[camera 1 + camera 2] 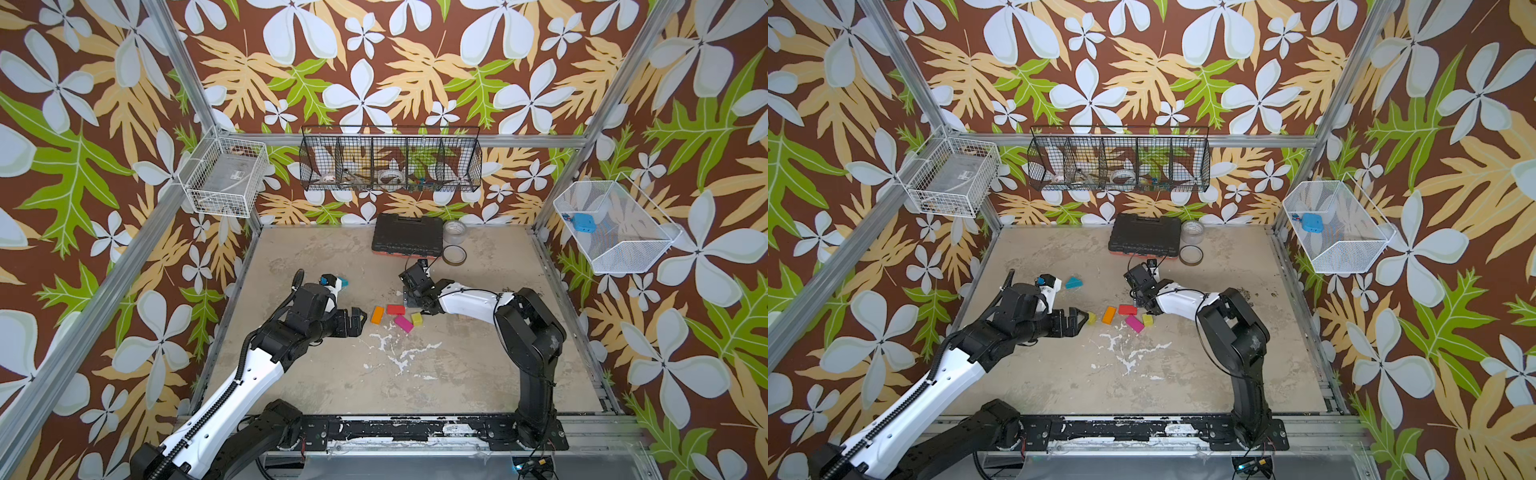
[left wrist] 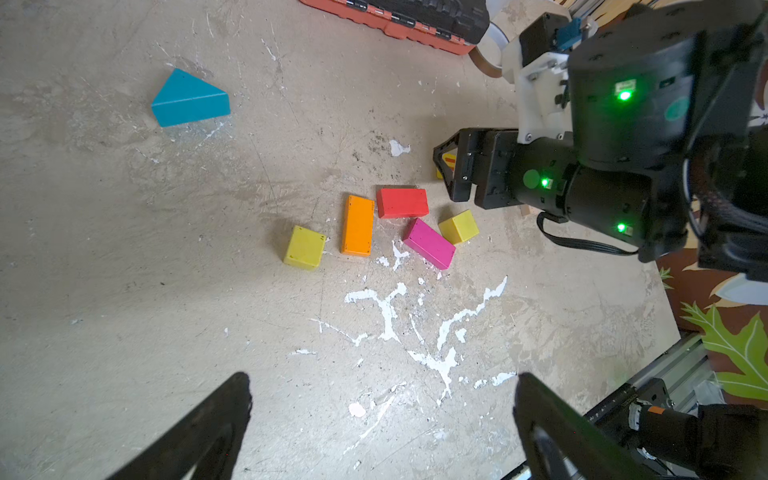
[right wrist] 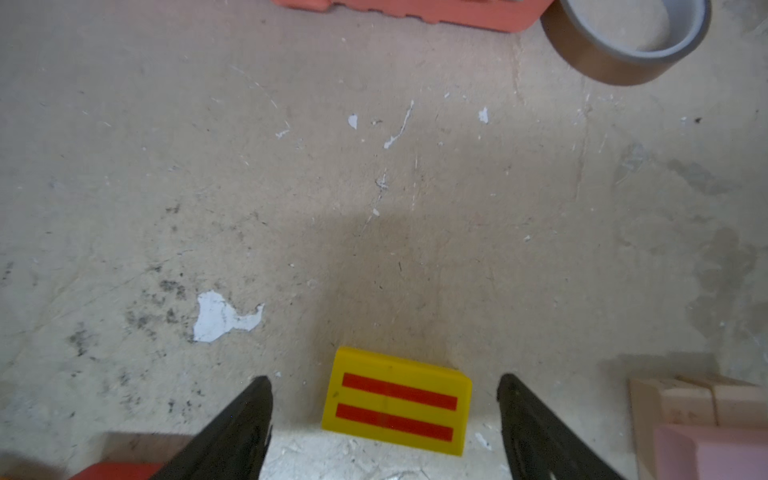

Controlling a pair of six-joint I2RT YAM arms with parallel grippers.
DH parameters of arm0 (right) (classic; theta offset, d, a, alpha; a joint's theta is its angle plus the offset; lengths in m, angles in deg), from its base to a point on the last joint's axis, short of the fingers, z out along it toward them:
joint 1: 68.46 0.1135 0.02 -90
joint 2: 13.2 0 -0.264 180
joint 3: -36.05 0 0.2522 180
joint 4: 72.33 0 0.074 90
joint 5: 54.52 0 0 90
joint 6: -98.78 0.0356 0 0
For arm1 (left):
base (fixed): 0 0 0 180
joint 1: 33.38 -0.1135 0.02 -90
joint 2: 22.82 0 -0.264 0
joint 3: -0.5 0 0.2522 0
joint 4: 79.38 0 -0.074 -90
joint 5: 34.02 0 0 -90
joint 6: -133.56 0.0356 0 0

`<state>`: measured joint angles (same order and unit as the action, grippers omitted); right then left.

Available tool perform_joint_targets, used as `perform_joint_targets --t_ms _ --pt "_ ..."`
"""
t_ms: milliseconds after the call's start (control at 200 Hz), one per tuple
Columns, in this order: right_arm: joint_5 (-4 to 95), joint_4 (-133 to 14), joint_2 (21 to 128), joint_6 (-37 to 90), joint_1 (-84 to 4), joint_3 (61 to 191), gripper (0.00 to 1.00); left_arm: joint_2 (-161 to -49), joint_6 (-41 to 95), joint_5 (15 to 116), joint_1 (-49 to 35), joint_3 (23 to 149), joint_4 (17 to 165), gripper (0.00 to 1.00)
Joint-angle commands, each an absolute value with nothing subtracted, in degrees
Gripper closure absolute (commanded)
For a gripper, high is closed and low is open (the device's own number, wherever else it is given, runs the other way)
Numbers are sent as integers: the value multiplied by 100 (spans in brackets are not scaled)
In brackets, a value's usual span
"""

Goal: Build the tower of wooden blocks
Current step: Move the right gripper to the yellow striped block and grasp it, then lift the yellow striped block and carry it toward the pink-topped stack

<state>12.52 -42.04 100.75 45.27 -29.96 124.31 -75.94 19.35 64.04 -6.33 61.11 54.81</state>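
On the scuffed tabletop (image 1: 316, 374) the wood blocks (image 2: 358, 224) lie loose near the middle, my left pincer (image 2: 384, 376) spread idle and my right pincer (image 3: 384, 379) spread astride the striped-yellow brick (image 3: 397, 403) without touching it, so I judge a pick is in hand: close squarely, then lift.

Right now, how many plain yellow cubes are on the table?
2. One cube sits beside the orange brick, the other cube beside the magenta brick. More may hide under the right arm.

The left end effector (image 2: 382, 380) hovers with jaws spread wide and empty, the left arm (image 1: 257, 365) stretched forward. The right end effector (image 3: 383, 379) points downward, jaws parted, gripping nothing, the right arm (image 1: 465, 297) sharply bent.
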Motion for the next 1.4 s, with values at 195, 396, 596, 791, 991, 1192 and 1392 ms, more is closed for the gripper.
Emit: perform_joint_targets --t_ms 195,396,596,791,991,1192,1392 --pt "1007 -4257 10255 4364 -3045 12533 19 -7595 1921 6457 -631 6105 5566 0" --pt "1141 -4013 10436 4422 -3042 12729 30 -7599 1937 6465 -629 6108 5567 0" --pt "1337 -3979 10574 4632 -3041 12699 30 -7599 1921 6443 -631 6108 5559 0" --pt "1374 -4031 10467 4744 -3041 12529 32 -7580 1921 6433 -631 6103 5559 0" --pt "1403 -4127 10239 4850 -3041 12255 26 -7564 1921 6433 -630 6104 5560 0" --pt "1480 -4156 10281 4872 -3041 12221 26 -7552 1921 6429 -631 6102 5557 0" --pt "1653 -4306 10213 4894 -3042 12039 32 -7554 1915 6418 -631 6106 5557 0"
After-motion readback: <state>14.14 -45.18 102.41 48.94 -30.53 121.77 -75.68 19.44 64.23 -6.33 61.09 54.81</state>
